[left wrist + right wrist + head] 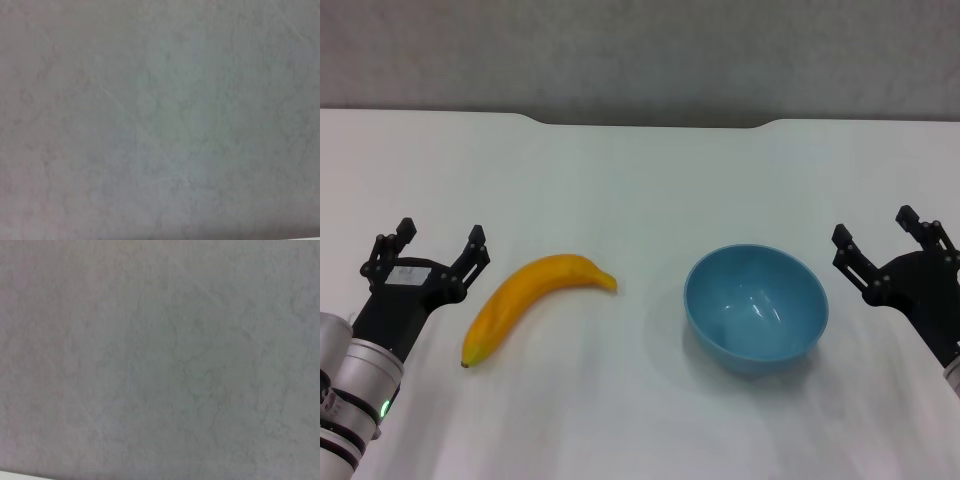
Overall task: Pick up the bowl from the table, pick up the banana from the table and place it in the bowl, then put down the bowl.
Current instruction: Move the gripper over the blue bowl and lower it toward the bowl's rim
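Bowl (756,308) empty; banana (528,300) beside it

The left arm (360,370) runs out of the head view at about 7 o'clock, and the right arm (930,300) is cut off at about 4 o'clock, so neither shows beyond its wrist. Both wrist views fill with plain grey wall, showing no fingers. The bowl's (756,308) underside is hidden by its own wall.
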Controlling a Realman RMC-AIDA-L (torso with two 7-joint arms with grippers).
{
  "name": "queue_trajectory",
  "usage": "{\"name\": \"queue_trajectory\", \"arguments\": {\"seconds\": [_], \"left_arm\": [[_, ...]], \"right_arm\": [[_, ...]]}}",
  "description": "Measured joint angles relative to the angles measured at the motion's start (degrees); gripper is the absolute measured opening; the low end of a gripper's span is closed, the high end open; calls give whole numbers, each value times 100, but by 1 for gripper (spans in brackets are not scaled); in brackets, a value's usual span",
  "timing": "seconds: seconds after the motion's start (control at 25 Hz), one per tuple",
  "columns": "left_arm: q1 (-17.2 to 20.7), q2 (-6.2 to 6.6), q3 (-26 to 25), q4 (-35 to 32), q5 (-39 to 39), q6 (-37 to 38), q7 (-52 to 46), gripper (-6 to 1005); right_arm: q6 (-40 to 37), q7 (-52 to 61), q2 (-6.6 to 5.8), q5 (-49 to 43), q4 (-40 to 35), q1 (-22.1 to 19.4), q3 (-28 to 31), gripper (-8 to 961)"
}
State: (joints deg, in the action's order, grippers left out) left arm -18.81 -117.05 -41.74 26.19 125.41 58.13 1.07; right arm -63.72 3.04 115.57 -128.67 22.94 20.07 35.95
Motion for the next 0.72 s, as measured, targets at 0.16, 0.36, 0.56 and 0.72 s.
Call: {"name": "queue_trajectory", "arguments": {"seconds": [0.16,0.36,0.56,0.72], "left_arm": [[0,-3,0,0,-4,1,-2,907],[0,-10,0,0,-5,-32,-2,907],[10,-4,0,14,0,-58,-3,906],[104,61,8,422,104,-392,-7,906]], "right_arm": [[0,2,4,0,5,2,-11,866],[0,12,9,0,28,-3,7,866],[0,118,3,0,23,-5,20,866],[4,274,-14,0,11,-45,26,867]]}}
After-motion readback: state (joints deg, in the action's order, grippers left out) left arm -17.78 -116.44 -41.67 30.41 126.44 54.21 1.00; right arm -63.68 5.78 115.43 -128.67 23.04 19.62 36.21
